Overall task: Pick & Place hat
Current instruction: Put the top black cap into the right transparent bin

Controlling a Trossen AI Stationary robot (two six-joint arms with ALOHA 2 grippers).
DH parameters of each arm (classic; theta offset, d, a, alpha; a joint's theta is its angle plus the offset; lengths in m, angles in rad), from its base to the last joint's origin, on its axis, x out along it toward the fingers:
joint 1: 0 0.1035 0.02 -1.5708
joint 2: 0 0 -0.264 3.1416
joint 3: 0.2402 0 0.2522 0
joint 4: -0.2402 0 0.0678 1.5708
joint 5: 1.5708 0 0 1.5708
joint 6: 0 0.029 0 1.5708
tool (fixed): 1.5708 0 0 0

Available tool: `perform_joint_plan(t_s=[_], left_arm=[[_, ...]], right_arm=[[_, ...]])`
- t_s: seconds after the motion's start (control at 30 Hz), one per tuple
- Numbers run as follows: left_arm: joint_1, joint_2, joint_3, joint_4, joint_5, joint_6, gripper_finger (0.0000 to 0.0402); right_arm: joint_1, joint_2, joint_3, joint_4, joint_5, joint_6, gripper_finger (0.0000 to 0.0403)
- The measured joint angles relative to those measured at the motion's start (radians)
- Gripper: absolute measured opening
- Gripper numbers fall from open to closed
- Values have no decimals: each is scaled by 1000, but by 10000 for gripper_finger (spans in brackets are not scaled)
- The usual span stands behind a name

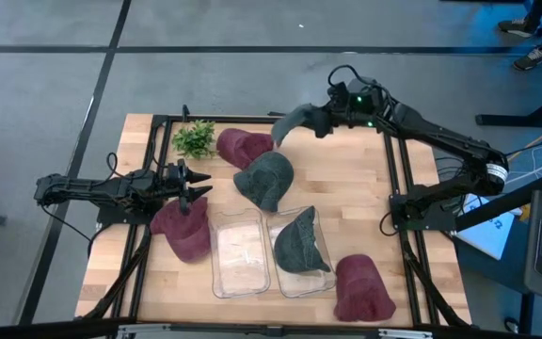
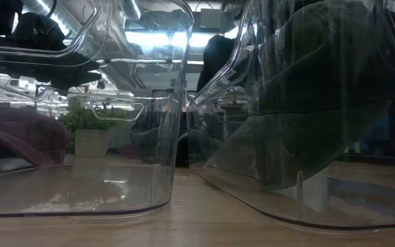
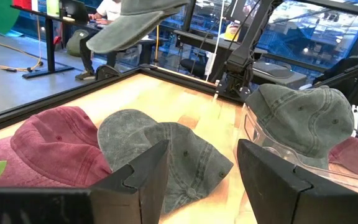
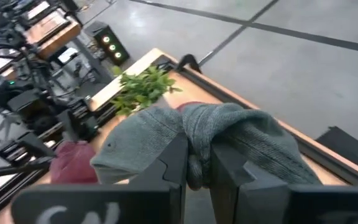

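Observation:
My right gripper (image 4: 197,167) is shut on a grey cap (image 1: 296,119) and holds it in the air over the table's far edge. The same cap also shows high in the left wrist view (image 3: 135,23). My left gripper (image 1: 192,185) is open at the table's left side, just beyond a maroon cap (image 1: 183,234), and faces another grey cap (image 3: 166,152) that lies on the wood. A third grey cap (image 1: 299,247) sits inside the right clear bin (image 1: 319,275). Two more maroon caps lie at the far side (image 1: 241,146) and the near right (image 1: 363,288). My right gripper pinches a bunched fold of the grey cap's cloth (image 4: 197,138) between its two fingers and comes at it from the table's right side. The cap is lifted clear of the table. Its brim end (image 4: 126,152) sticks out toward the left, and the rest (image 4: 260,146) drapes beside the fingers.
An empty clear bin (image 1: 240,256) stands left of the filled one at the near middle. A small green plant (image 1: 194,139) stands at the far left corner. A black frame (image 1: 395,165) runs along the table's edges. Bare wood shows at the right side.

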Motion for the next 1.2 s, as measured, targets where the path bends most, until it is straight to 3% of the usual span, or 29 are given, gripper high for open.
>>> perform_joint_plan(t_s=[0.2, 1.2], left_arm=[[0, 0, 0, 0, 0, 0, 185], [0, 0, 0, 0, 0, 0, 185]], right_arm=[[45, 0, 0, 41, -60, -1, 43], [302, -6, 0, 108, -124, -69, 43]])
